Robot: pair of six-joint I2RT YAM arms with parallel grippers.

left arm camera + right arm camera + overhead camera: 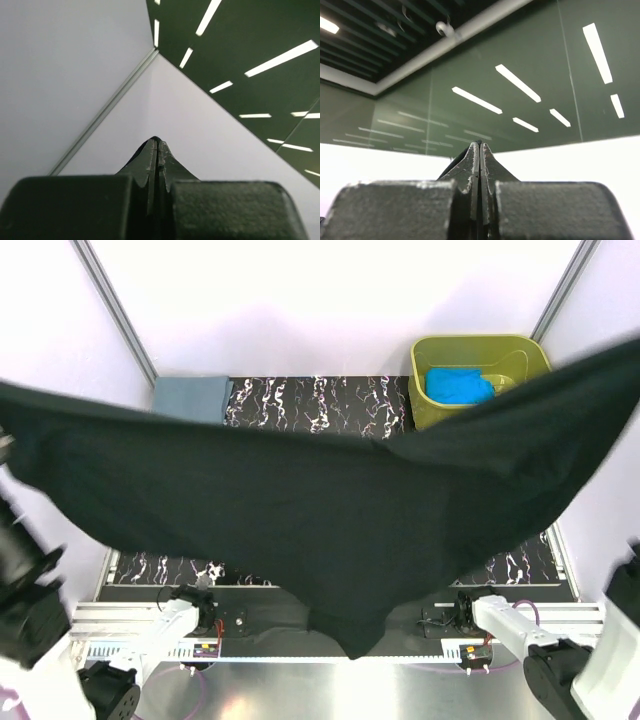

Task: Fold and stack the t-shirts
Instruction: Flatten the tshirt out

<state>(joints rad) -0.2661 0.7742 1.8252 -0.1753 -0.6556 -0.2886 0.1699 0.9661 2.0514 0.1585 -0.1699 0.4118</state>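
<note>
Much of the tabletop [320, 400] is hidden by the black t-shirt [300, 510], whose ends are cut off at both sides. The near side of the tub [525, 352] and perhaps an edge of the slate t-shirt [190, 395] are covered.

You had white wall panels [330, 300] closing the cell, with grey metal posts [114, 308] at upper left and right. The black, white-veined bench [320, 400] crossed mid-frame. In the right wrist view, long light strips [517, 82] showed on a dark green surface [560, 115].

No legible text anywhere
</note>
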